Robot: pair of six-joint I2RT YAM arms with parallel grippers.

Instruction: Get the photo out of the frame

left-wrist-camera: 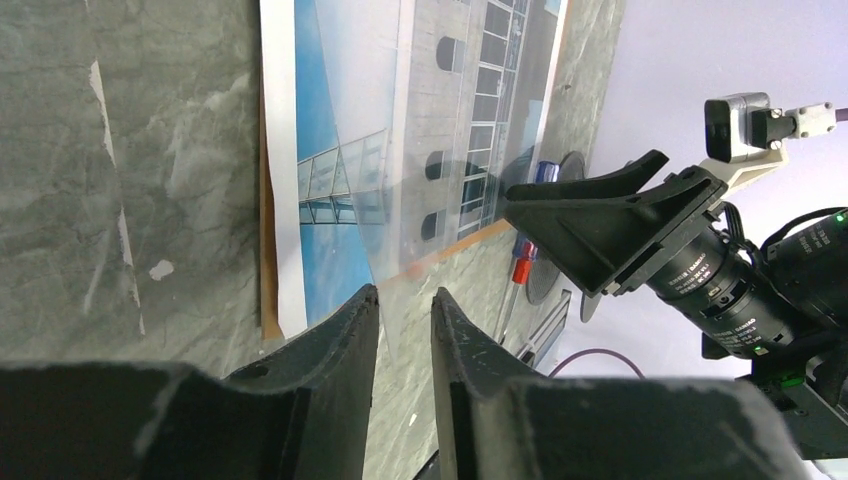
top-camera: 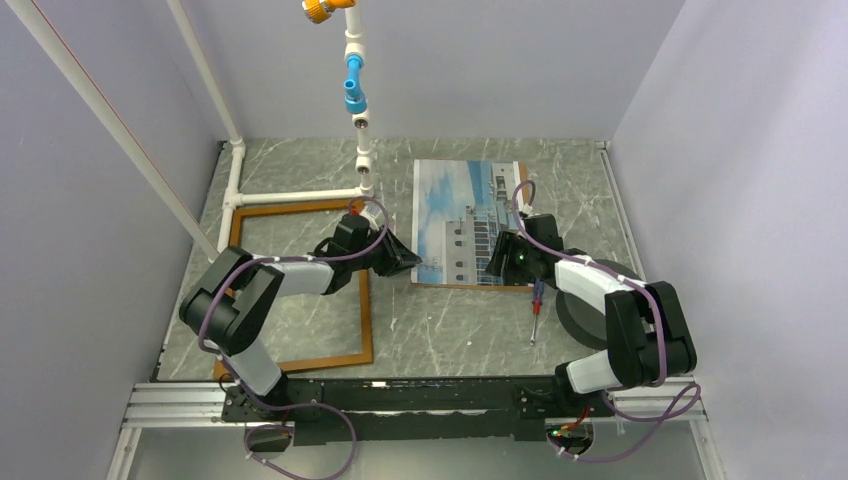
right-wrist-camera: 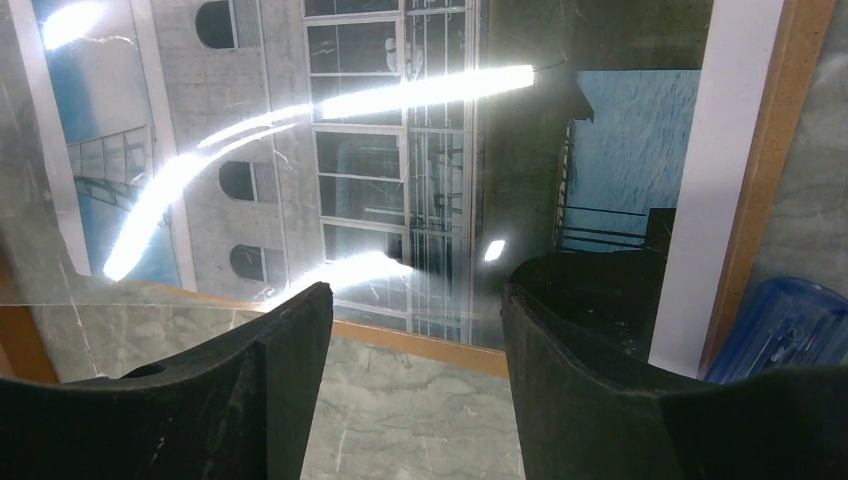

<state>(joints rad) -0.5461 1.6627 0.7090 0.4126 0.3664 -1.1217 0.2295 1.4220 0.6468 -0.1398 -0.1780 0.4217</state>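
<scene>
Marble table [top-camera: 450, 330], photo [top-camera: 455, 215] beside empty frame [top-camera: 366, 300]

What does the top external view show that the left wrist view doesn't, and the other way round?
Only the top external view shows the empty frame lying left of the photo, the white pipe structure, and both arms whole. Only the left wrist view shows a clear sheet, curling up off the photo, running down into the narrow gap of the left claw. Both show the photo on its brown backing board, the screwdriver, and the right claw.
</scene>
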